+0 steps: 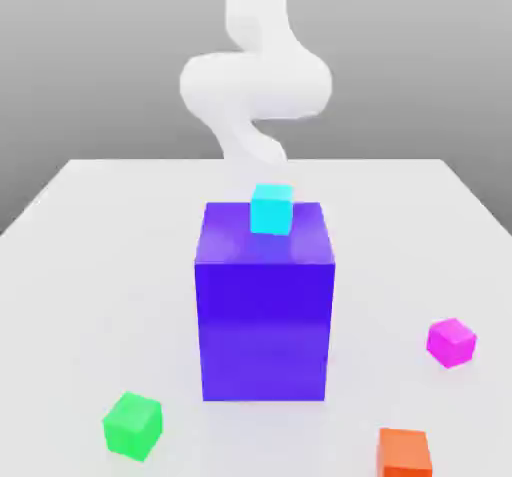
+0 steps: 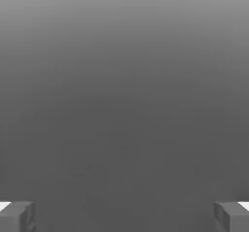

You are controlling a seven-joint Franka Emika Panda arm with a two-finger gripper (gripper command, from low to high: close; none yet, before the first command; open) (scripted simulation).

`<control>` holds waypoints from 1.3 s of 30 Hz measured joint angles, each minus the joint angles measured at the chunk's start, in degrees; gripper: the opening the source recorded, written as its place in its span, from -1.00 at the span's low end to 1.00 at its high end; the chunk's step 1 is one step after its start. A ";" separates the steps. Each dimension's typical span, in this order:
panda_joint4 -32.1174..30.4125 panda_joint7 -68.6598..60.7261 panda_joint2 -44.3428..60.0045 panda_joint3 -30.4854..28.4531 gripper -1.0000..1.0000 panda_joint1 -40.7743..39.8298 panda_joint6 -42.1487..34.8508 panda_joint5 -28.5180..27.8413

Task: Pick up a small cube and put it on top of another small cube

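A small cyan cube (image 1: pixel 271 208) rests on top of a tall blue-purple block (image 1: pixel 264 305) in the middle of the white table. On the table lie a green cube (image 1: pixel 132 425) at the exterior view's front left, a magenta cube (image 1: pixel 451 342) at its right, and an orange cube (image 1: pixel 404 453) at its front right, cut by the frame edge. My white arm (image 1: pixel 255 85) rises behind the block. In the hand view my gripper (image 2: pixel 124 217) is open, its two grey fingertips (image 2: pixel 17 216) far apart with nothing between them, facing plain grey background.
The tall block stands between the arm and the three cubes at the front. The white table (image 1: pixel 100 265) reaches to both sides of the block, with its far edge behind the arm.
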 joint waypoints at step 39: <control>-18.50 32.92 55.72 13.40 -1.00 24.25 31.95 -17.64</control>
